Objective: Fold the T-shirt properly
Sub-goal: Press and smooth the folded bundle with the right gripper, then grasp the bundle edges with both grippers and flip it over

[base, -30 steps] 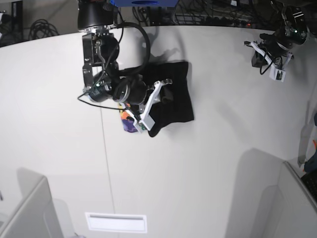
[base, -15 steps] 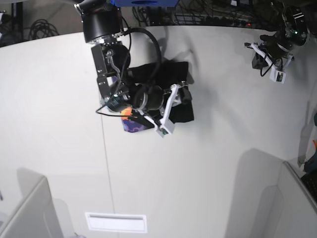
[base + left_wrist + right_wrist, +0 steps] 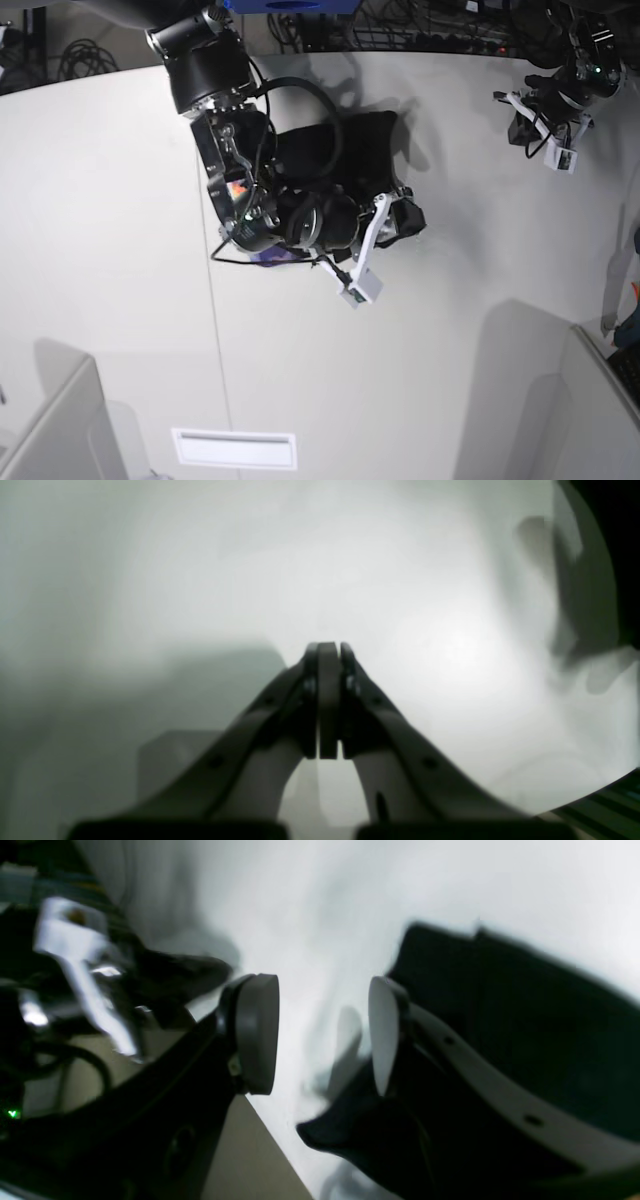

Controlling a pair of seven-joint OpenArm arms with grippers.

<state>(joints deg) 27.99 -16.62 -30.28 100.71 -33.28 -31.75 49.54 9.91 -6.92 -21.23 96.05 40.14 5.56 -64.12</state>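
Note:
The black T-shirt lies bunched on the white table at the back middle. A bit of its orange print and a purple edge show under the right arm. My right gripper hovers at the shirt's right front corner. In the right wrist view that gripper is open, with bare table between its pads and the black T-shirt just beside the right finger. My left gripper is far off at the back right, shut on nothing over bare table.
The right arm's body and cable cover much of the shirt's left half. Cables and equipment lie beyond the table's back edge. A white slot plate sits near the front edge, and grey panels stand at the front corners.
The right arm has swung right and forward across the shirt, and its gripper has opened wider. Less of the coloured print shows now. The left arm has stayed still.

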